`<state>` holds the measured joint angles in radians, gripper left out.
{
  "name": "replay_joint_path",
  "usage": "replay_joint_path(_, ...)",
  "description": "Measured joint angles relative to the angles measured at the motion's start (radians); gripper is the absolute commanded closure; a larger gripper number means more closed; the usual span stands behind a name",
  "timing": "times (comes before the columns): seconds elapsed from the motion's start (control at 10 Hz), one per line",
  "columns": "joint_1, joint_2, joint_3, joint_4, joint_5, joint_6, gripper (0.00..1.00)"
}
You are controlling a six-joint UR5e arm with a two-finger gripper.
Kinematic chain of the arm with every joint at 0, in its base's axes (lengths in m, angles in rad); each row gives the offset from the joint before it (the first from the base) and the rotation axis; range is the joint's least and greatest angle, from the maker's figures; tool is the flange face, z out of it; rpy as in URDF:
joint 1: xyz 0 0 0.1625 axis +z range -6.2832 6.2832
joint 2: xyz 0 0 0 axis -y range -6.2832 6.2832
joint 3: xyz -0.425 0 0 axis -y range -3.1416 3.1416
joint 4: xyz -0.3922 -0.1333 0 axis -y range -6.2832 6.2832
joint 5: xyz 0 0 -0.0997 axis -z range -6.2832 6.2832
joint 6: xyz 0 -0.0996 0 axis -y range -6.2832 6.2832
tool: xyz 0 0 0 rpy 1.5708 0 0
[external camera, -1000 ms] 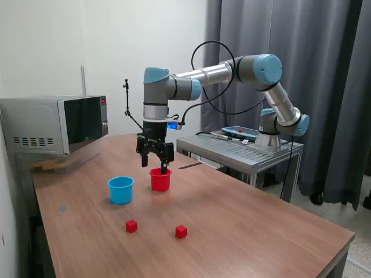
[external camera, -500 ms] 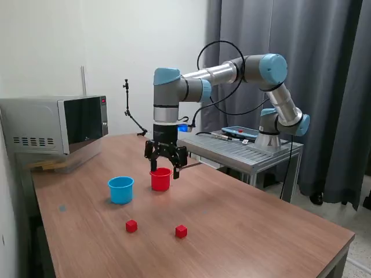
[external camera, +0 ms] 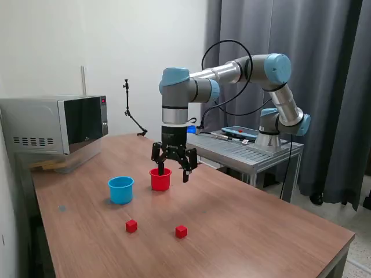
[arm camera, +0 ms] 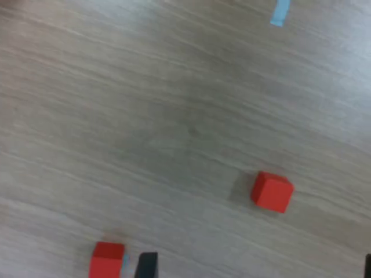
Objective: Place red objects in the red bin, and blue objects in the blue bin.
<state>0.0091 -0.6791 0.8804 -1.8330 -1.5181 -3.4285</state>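
In the exterior view, the gripper [external camera: 173, 171] is seen at the centre of the frame, hanging from the arm well above the wooden table [external camera: 249, 226], with its two fingers spread apart and nothing held between them; one finger overlaps the rim of the red bin [external camera: 160, 179] in the picture, though whether it touches cannot be told. One red bin and one blue bin [external camera: 120, 189] are counted, the blue one lying near the red one, to its left in the frame. Two red cubes are counted lower in the frame, well apart from both bins: one [external camera: 131, 226] below the blue bin and another [external camera: 181, 231] to its right. No blue cubes can be made out. A microwave [external camera: 55, 124] is seen at the left edge. In the wrist view, the table surface is shown with two red cubes, one [arm camera: 272, 191] right of centre and one [arm camera: 106, 260] at the lower left edge, beside a dark fingertip [arm camera: 146, 266].
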Motion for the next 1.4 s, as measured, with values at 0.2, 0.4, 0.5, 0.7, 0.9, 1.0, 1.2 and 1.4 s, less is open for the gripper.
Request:
replay_joint_path(0.2, 0.013, -0.003, 0.003, 0.0, 0.001, 0.0, 0.0)
replay_joint_path(0.4, 0.024, -0.005, 0.004, 0.0, 0.001, -0.003, 0.0)
replay_joint_path(0.5, 0.029, -0.006, 0.004, 0.0, 0.001, -0.006, 0.0)
replay_joint_path(0.7, 0.038, -0.006, 0.005, 0.0, 0.002, -0.009, 0.0)
replay_joint_path(0.9, 0.04, -0.006, 0.005, -0.011, 0.039, -0.012, 0.0)
replay_joint_path(1.0, 0.04, -0.005, 0.005, -0.029, 0.06, -0.013, 0.0)
replay_joint_path(1.2, 0.04, -0.004, 0.005, -0.066, 0.079, -0.012, 0.0)
replay_joint_path(1.4, 0.039, -0.006, 0.008, -0.095, 0.078, 0.008, 0.0)
